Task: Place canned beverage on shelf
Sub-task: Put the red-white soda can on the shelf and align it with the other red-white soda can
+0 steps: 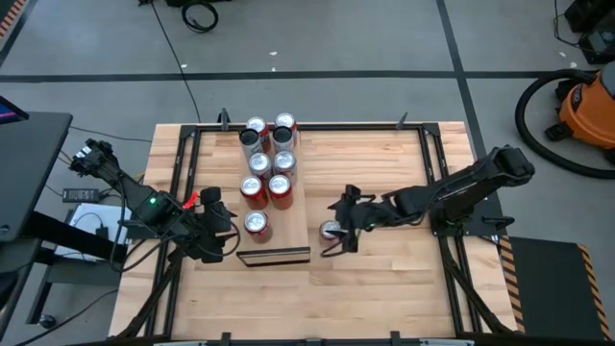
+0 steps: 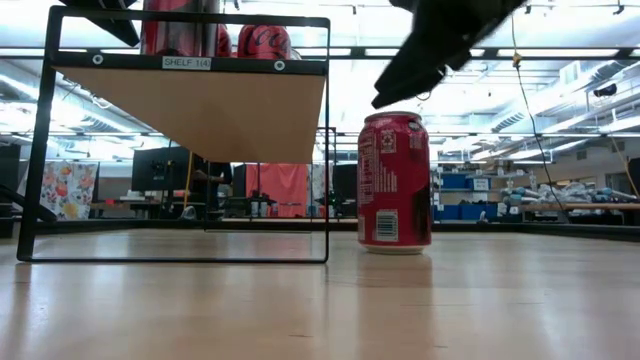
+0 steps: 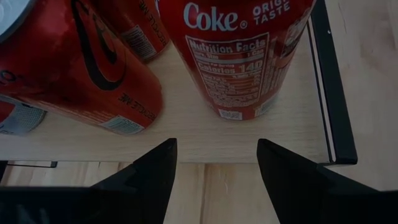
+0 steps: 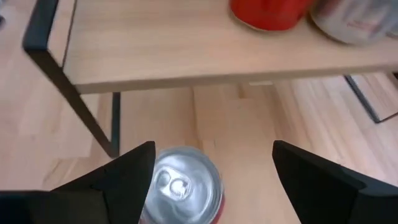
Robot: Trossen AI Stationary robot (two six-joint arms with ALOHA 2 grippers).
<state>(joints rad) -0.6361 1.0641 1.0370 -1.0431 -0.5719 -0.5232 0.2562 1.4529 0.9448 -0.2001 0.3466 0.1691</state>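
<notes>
Red aluminium beverage can (image 2: 394, 181) stands upright on the slatted wooden tabletop (image 2: 320, 300), long axis vertical, pull-tab end up, just beside the open end of the pale wood shelf with black metal frame (image 1: 288, 187). Right gripper (image 1: 338, 234) hangs above the can, arm stretched in from the right, fingers (image 4: 124, 180) apart and straddling the lid without clamping it. Left gripper (image 1: 219, 231) sits at the shelf's near end, fingers spread, facing the red cans (image 3: 245, 53) already on the shelf.
</notes>
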